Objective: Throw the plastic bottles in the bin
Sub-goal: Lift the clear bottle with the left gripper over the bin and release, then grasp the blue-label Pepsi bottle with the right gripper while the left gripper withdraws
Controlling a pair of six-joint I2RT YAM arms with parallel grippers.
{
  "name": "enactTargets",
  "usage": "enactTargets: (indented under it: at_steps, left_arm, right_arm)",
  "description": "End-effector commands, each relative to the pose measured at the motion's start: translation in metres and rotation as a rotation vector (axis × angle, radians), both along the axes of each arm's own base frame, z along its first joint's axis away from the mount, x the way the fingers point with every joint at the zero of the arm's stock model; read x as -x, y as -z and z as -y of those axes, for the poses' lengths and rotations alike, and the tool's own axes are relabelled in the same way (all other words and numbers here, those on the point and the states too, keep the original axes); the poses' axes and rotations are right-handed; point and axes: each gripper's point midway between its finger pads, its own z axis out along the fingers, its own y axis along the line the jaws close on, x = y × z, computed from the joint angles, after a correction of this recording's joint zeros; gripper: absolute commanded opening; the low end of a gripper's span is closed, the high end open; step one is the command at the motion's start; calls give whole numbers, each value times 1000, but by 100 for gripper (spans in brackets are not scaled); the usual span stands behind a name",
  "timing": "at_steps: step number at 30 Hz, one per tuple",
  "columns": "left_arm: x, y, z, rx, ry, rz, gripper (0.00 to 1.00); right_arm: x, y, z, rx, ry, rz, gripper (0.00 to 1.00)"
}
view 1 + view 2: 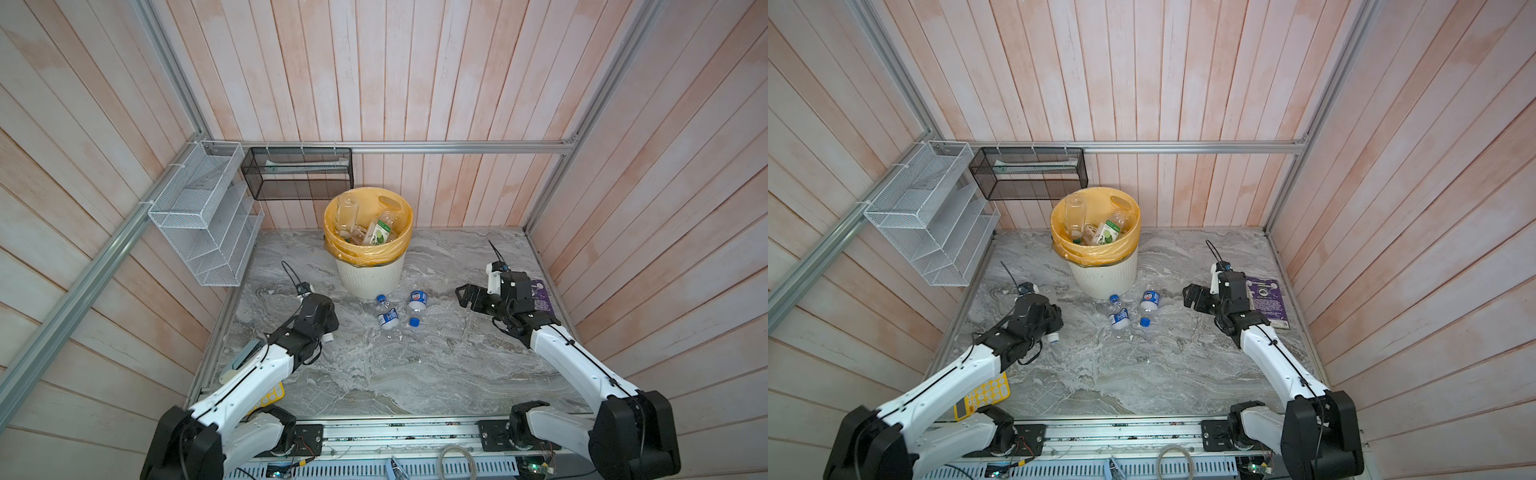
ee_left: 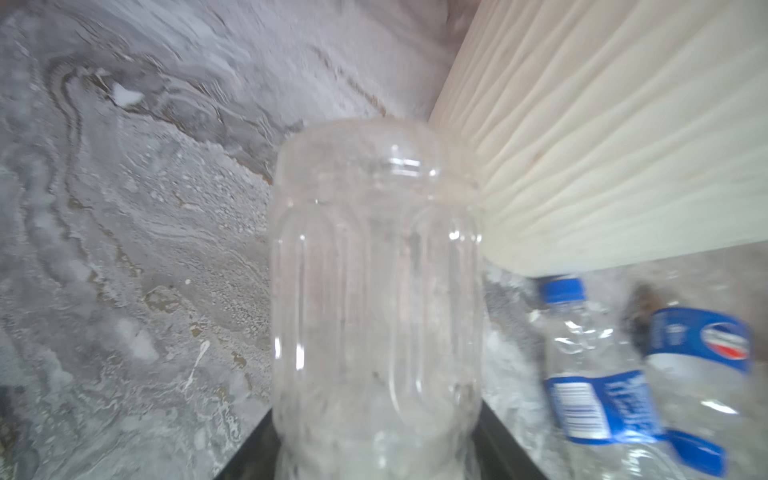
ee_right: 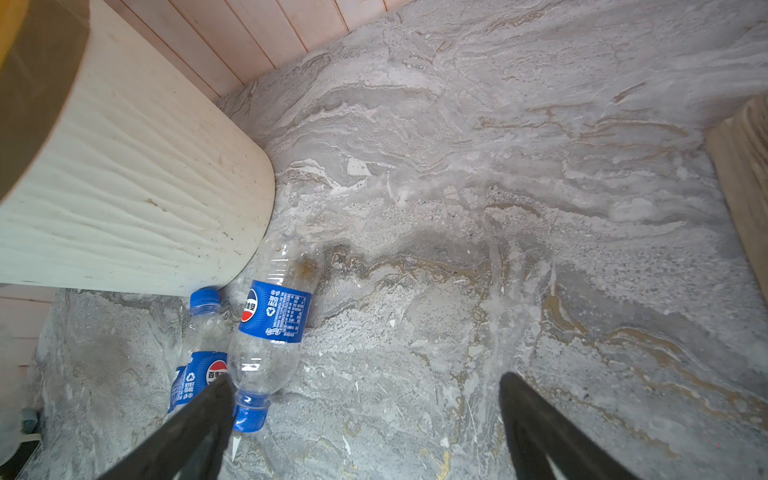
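A grey, marble-veined tabletop (image 1: 436,374), flat and matte and walled by pale pink planks, fills my view. Toward its back stands the bin (image 1: 370,278), a round cream wastebasket with fine vertical ribs. It is lined with a thin, glossy yellow-orange bag (image 1: 361,251) folded over the rim. Several bottles in the bin (image 1: 347,214) show above the liner, among them a tall clear one and one with a green label. I judge the job well along, though I cannot tell how many lie deeper. Three bottles are outside the bin. My left gripper (image 2: 376,419), low over the table to the left of the bin, has its jaws pressed against both sides of a clear bottle (image 2: 374,270). This is an unlabelled, thin-walled cylinder with long moulded flutes and a white cap (image 1: 328,337), and it needs carrying up over the rim. My right gripper (image 3: 365,380) hangs empty on the right, its two black fingers spread wide, beside a purple book (image 1: 540,299). Between the arms, just in front of the bin's base, two small, lightly dented clear bottles lie on their sides, each with a blue wrap label and a blue screw cap. The left blue-label bottle (image 1: 388,316) points its cap toward the bin and the right blue-label bottle (image 1: 417,300) points its cap toward me. Both are left to collect.
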Motion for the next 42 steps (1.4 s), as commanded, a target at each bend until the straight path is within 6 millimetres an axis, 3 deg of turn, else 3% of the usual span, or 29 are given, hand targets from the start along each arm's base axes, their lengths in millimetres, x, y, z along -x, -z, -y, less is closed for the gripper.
enactTargets:
  at_steps: [1,5,8,11,14,16,18,22,25,34,39,42]
  left_arm:
    - [16,-47,-20,85,-85,166,55]
    - [21,-139,-27,70,-51,392,53]
    - [5,-198,-14,1,21,466,53]
    - [-27,-245,19,-31,147,517,53]
    - [-64,-275,67,-39,294,532,54]
    - [-86,-278,105,-85,393,475,60]
    - [-106,-265,136,-137,457,377,69]
    - [-133,-237,146,-174,436,289,91]
    - [-136,-238,137,-188,384,304,100]
    - [-104,-263,102,-173,279,406,100]
    - [-86,-249,86,-194,258,388,100]
    - [-73,-228,72,-203,225,363,100]
  right_arm:
    - [0,8,-3,-18,-8,-15,99]
    - [4,14,-11,-53,-42,-32,98]
    - [4,15,-15,-84,-52,-33,98]
    - [5,14,-20,-113,-68,-31,97]
    - [7,12,-24,-121,-78,-27,97]
    - [8,10,-24,-119,-78,-23,97]
    - [10,10,-23,-113,-76,-25,97]
    - [11,9,-22,-111,-73,-25,98]
    - [10,8,-20,-104,-64,-26,98]
    - [9,18,-19,-89,-51,-56,98]
    - [7,22,-25,-84,-58,-63,98]
    - [5,25,-34,-78,-72,-77,99]
